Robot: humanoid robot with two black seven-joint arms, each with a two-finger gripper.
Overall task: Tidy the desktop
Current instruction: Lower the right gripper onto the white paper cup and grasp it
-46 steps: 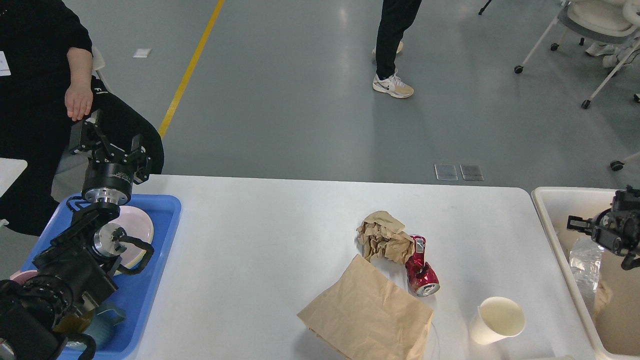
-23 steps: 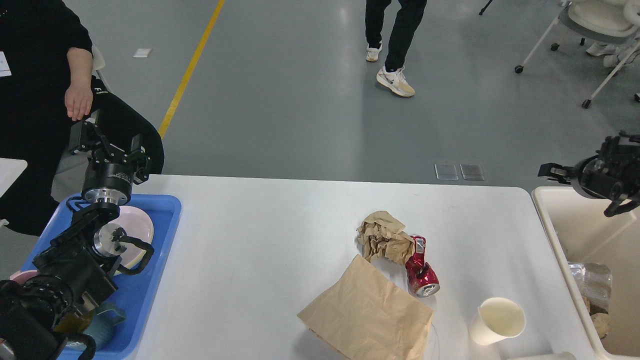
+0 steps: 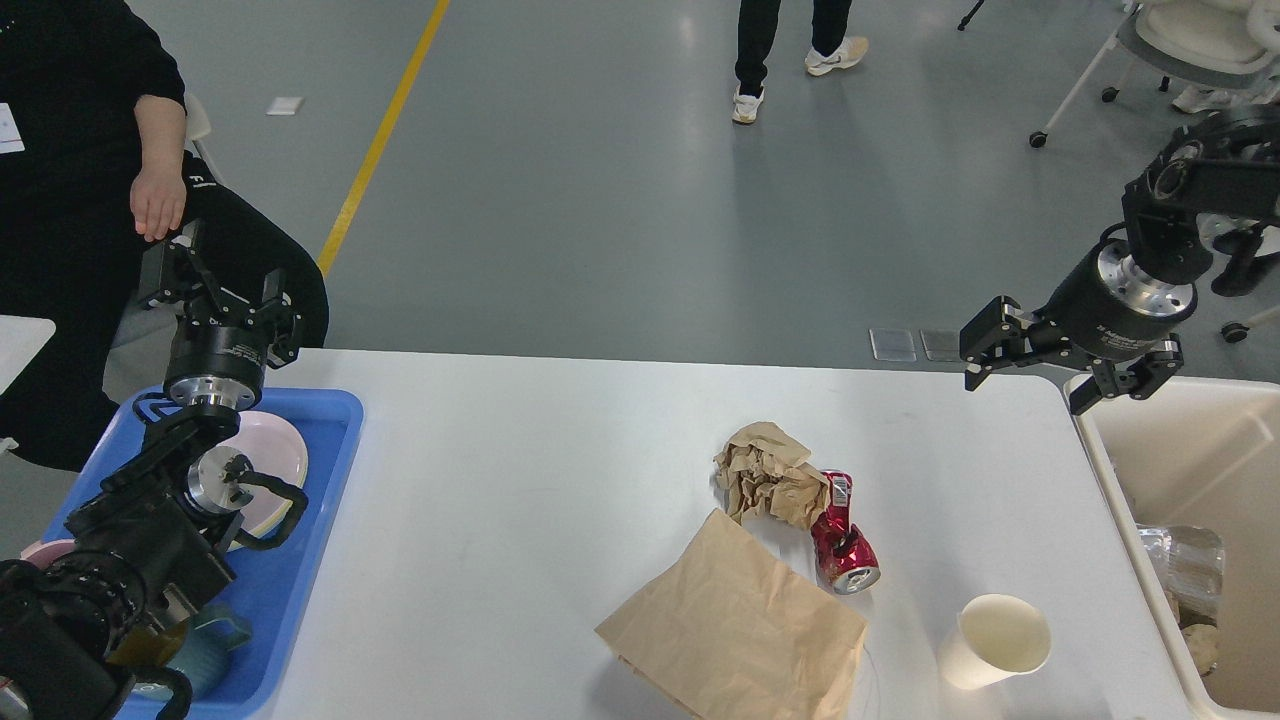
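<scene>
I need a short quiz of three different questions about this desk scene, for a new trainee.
1. True or false: the red can stands upright.
2. Which item is nearest the cream bin? A) paper cup B) brown bag C) crumpled paper
3. Fill in: the pink plate lies in the blue ____.

Key: 1 false, it lies on the desktop; 2 A; 3 tray.
</scene>
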